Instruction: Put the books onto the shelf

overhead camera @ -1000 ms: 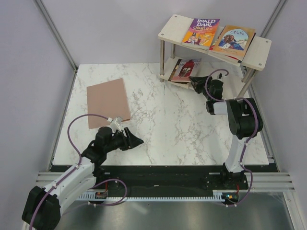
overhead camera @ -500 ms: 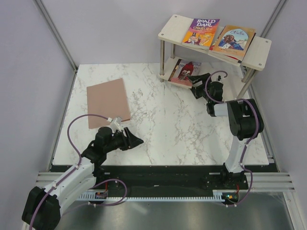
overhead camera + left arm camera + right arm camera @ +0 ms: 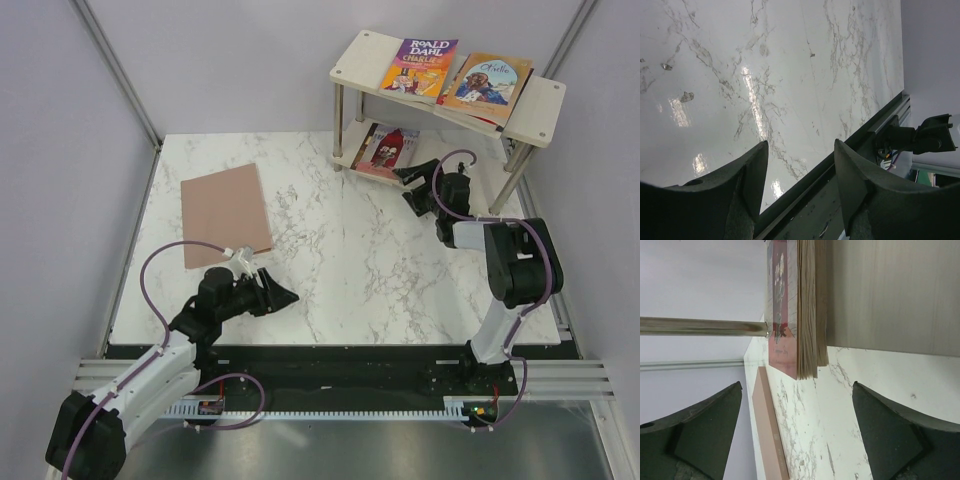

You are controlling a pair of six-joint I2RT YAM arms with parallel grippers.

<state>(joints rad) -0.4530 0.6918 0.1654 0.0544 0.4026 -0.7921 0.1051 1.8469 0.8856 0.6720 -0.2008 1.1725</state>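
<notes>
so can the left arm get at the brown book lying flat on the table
Probably yes. The left pincer is open and empty, and only bare marble lies between it and the brown book. The book lies flat, so gripping it may be awkward.

The left arm (image 3: 150,365) is laid low and angled forward to the right, and the left gripper (image 3: 280,297) is held partly apart, empty. The right arm (image 3: 510,265) is folded upright at the elbow and reached forward, and the right gripper (image 3: 412,186) is spread wide, gripping nothing.
</notes>
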